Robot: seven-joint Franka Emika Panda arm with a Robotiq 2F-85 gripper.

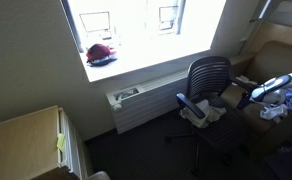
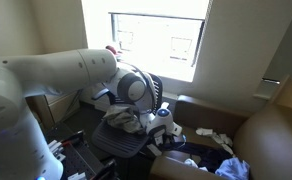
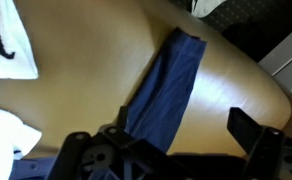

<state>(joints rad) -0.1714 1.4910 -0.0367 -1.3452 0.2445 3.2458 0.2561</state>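
Observation:
In the wrist view a dark blue cloth lies in a long folded strip on a tan leather armchair. My gripper hovers over its near end, open, with nothing between its fingers. The left fingertip overlaps the cloth's lower end; the right one stands over bare leather. White fabric with a black mark lies at the left edge. In both exterior views the white arm reaches over the armchair, and the gripper hangs low above scattered clothes.
A black office chair with clothes on its seat stands by the armchair. Behind it are a wall heater and a bright windowsill holding a red bundle. A wooden cabinet fills the near corner.

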